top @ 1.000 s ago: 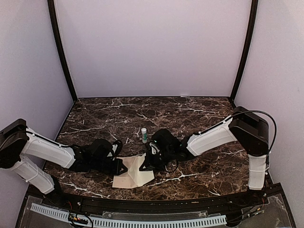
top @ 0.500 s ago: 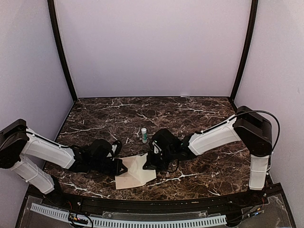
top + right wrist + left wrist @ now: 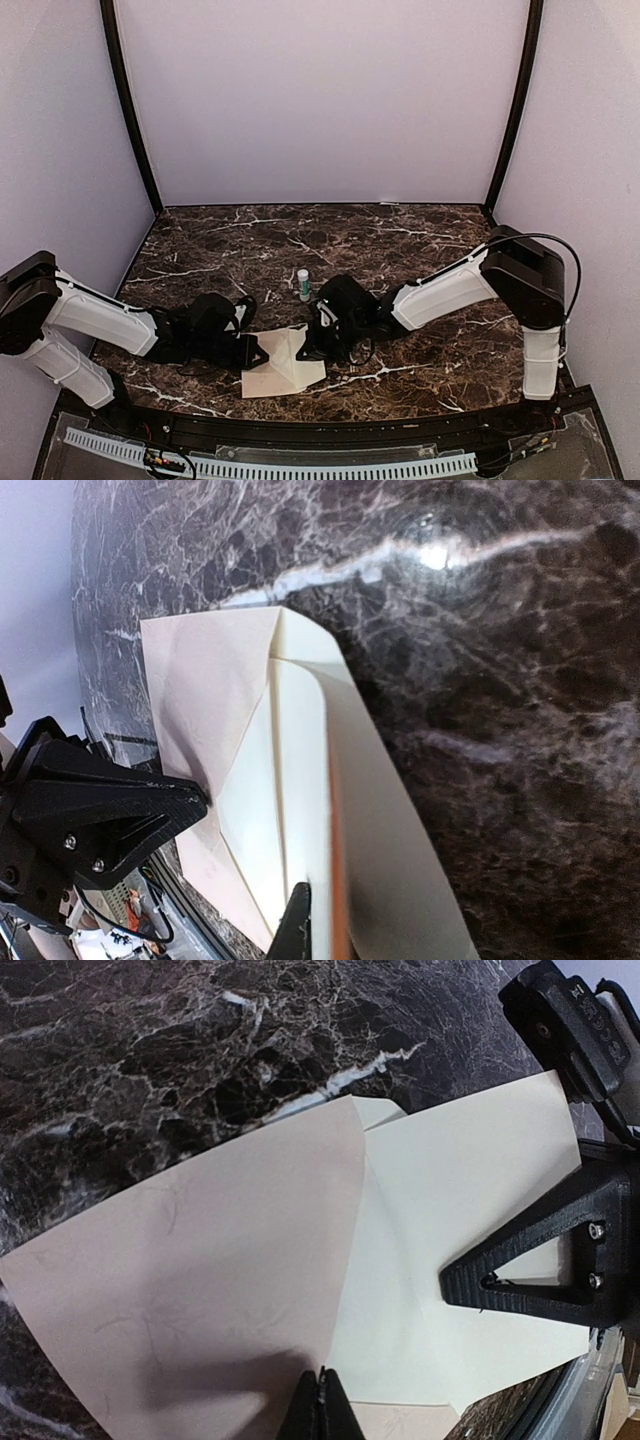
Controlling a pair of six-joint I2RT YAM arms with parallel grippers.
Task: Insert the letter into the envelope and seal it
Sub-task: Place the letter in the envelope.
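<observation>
The letter (image 3: 200,1280), a pale tan sheet, lies at the table's near edge (image 3: 262,380) between both arms. My left gripper (image 3: 325,1405) is shut on its right edge. The cream envelope (image 3: 450,1210), with diagonal fold lines, rests partly over the letter (image 3: 190,690). My right gripper (image 3: 318,932) is shut on the envelope's (image 3: 290,780) bent-up right edge; only one of its fingers (image 3: 298,920) shows, the other is behind the paper. Seen from above, the left gripper (image 3: 258,350) and right gripper (image 3: 308,345) face each other across the envelope (image 3: 293,352).
A small white tube with a green label (image 3: 303,284) stands on the dark marble table (image 3: 420,250) just behind the grippers. A black rail (image 3: 330,428) runs along the near edge, close to the papers. Pale walls enclose the table.
The papers shifted slightly right and back, and their outline changed a little. The right arm moved with them. Both grippers stayed shut.
</observation>
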